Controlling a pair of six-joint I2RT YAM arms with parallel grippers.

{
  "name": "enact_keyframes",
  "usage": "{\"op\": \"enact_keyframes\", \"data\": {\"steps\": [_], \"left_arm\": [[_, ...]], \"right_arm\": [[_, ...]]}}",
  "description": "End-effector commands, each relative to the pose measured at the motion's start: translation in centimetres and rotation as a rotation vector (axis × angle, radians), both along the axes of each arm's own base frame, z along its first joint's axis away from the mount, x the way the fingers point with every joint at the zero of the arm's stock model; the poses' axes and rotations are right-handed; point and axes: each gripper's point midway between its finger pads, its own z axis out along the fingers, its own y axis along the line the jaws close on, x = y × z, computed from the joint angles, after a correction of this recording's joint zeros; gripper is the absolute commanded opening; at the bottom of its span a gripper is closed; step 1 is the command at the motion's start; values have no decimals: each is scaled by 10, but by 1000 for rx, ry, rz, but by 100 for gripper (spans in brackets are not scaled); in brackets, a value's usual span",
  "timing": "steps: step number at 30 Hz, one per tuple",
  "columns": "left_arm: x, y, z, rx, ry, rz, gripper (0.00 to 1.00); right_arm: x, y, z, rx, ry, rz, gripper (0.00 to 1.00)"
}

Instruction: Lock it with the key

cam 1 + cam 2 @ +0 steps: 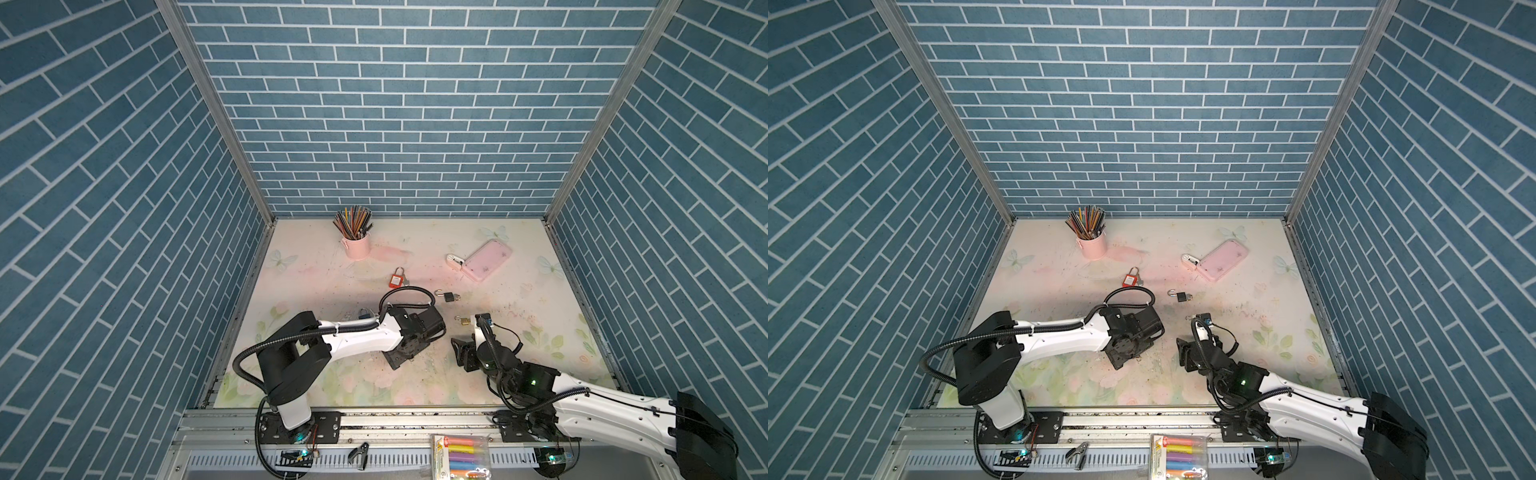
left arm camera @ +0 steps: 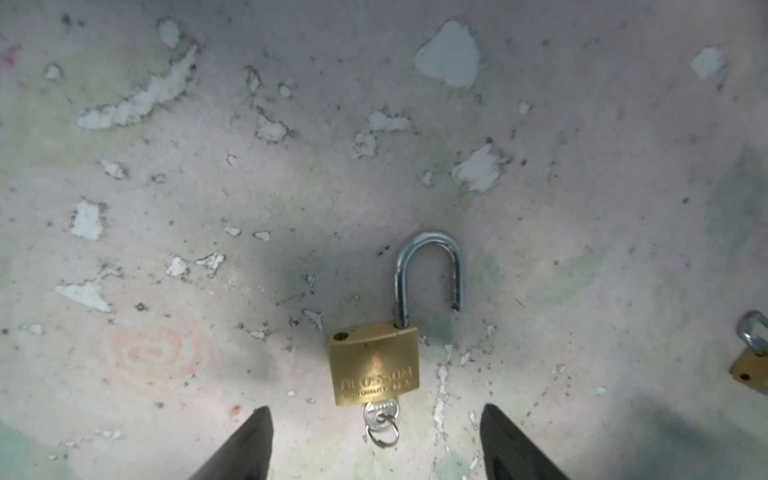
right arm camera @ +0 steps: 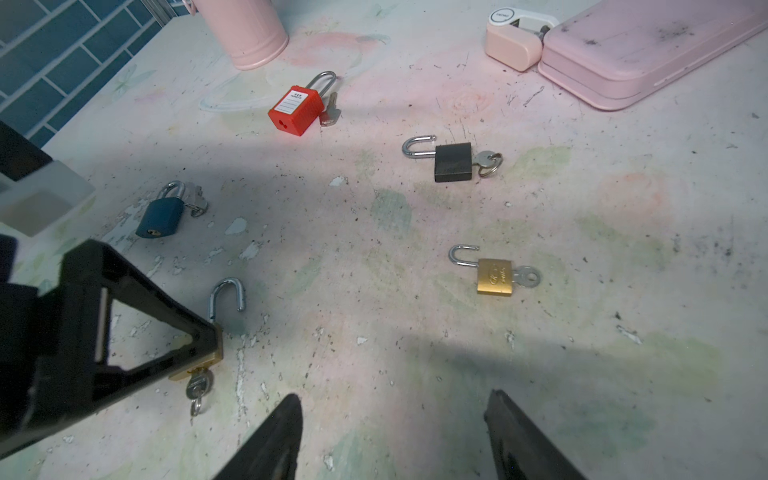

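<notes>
A brass padlock (image 2: pixel 374 365) lies flat on the table with its steel shackle (image 2: pixel 428 270) swung open. Its key (image 2: pixel 381 415), with a small ring, sits in the keyhole. My left gripper (image 2: pixel 376 415) hangs just above the lock, pointing down and open, with a fingertip on either side of the key and touching nothing. In the right wrist view one left finger (image 3: pixel 124 324) covers most of that lock's body. My right gripper (image 3: pixel 394 399) is open and empty, low over bare table to the right of the lock. In both top views the left gripper (image 1: pixel 409 349) hides the lock.
Other padlocks lie on the table: a red one (image 3: pixel 296 110), a black one (image 3: pixel 453 162), a blue one (image 3: pixel 160 216) and a small brass one (image 3: pixel 494 276). A pink pencil cup (image 1: pixel 357 245) and a pink case (image 1: pixel 486 259) stand at the back.
</notes>
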Motion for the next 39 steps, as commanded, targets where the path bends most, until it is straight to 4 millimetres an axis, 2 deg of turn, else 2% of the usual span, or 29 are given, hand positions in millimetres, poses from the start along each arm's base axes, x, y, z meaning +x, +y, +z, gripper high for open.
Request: {"op": "enact_keyframes", "data": {"steps": [1,5,24,32,36,39], "left_arm": [[-2,4,-2,30,14,41,72],[4,8,-5,52,-3,51,67],[7,12,-23,172,62,3,61],[16,11,-23,204,47,-15,54],[19,11,-25,210,44,-20,46],[19,13,-28,214,50,-20,44]], "right_arm": [[0,0,1,3,-21,9,70],[0,1,1,-3,-22,17,70],[4,3,0,-21,-37,11,70],[5,2,1,-23,-41,2,70],[5,2,1,-27,-44,4,70],[5,2,1,-28,-45,5,70]]}}
